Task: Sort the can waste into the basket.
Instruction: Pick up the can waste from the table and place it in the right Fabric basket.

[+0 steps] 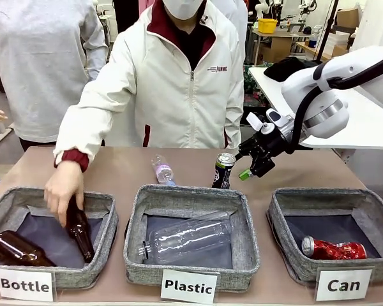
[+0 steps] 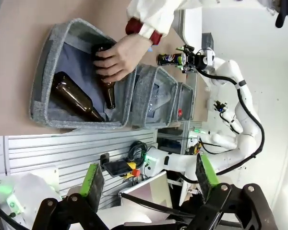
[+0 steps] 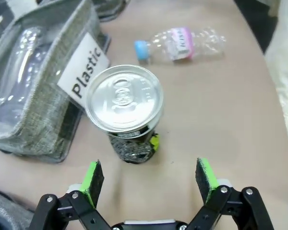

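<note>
black can (image 3: 125,100) upright on worktop (image 3: 221,110), just ahead of right pincer (image 3: 149,177), released wide. advance level, centring it between pads (image 3: 92,176) before clenching.

Bright, even light is washing the table (image 1: 121,167), leaving soft shadows. Glare is glinting off the black can (image 3: 125,98); wrist-view edges are bowing.

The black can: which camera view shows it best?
The right wrist view: the black can stands upright and close, silver top clear, ahead of the open right gripper. The front view shows it small behind the Plastic basket; the left wrist view, tiny and far off.
</note>
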You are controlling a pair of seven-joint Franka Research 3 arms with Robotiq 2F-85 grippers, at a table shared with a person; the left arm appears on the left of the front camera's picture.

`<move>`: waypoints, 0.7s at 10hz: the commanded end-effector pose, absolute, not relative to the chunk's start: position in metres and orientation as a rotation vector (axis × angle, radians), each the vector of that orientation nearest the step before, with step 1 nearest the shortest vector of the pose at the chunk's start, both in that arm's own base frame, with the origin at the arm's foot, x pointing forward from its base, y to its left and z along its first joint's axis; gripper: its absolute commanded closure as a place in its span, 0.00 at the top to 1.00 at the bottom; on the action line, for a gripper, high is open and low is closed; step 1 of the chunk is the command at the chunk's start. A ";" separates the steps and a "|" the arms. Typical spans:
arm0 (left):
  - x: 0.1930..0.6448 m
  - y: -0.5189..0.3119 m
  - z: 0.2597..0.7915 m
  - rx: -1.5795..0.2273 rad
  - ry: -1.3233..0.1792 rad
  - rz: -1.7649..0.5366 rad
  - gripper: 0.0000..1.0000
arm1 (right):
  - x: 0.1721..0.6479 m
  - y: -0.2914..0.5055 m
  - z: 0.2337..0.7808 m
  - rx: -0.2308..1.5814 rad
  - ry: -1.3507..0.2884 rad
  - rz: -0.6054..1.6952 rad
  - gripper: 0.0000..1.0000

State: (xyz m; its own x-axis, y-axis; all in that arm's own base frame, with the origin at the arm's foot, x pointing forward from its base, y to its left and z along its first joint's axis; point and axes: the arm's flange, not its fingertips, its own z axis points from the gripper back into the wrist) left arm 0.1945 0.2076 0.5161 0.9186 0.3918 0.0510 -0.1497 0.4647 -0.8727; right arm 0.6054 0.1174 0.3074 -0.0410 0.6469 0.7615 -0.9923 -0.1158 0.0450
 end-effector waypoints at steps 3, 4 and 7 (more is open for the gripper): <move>0.210 0.188 0.511 -1.048 -0.206 0.281 1.00 | 0.613 0.126 0.311 0.821 -0.627 1.601 1.00; 0.212 0.177 0.507 -1.043 -0.179 0.263 1.00 | 0.612 0.131 0.308 0.833 -0.634 1.602 1.00; 0.233 0.119 0.490 -1.041 -0.035 0.149 1.00 | 0.614 0.143 0.296 0.859 -0.633 1.576 1.00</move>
